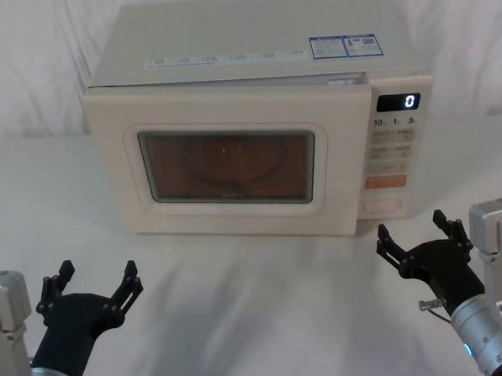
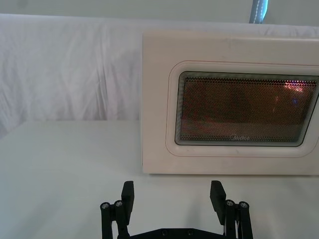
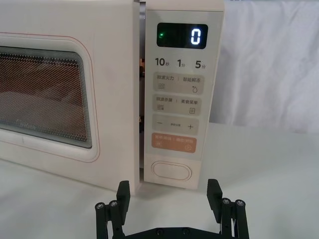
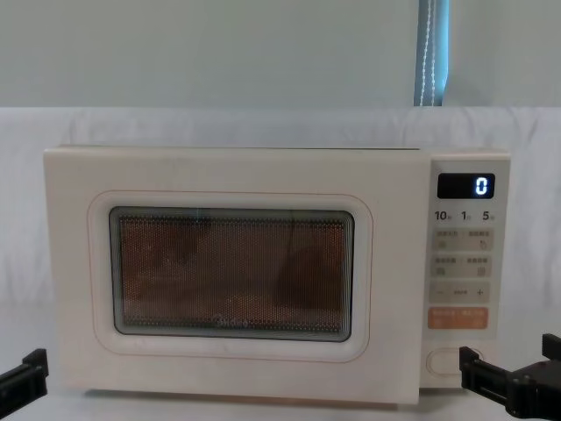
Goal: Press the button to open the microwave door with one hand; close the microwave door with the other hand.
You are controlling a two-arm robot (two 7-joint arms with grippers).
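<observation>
Microwave (image 1: 229,96): cream, on a white-covered table (image 1: 257,305), facing both grippers; display (image 3: 182,36) reads 0.

Microwave door (image 1: 229,165): dark window lit from inside; stands slightly ajar, its edge by the control panel (image 3: 175,94) forward of the panel face with a narrow gap showing in the right wrist view; it lies ahead of the left fingers.

Button (image 3: 172,172): wide cream pill at the foot of the control panel, under the orange key (image 3: 174,143); directly ahead of the right fingers, apart from them, untouched.

Right gripper (image 1: 424,237): black, fingers spread wide, holding nothing; hovers over the table in front of the panel.

Left gripper (image 1: 94,285): black, fingers spread wide, holding nothing; hovers before the door's left part, well apart from it.
</observation>
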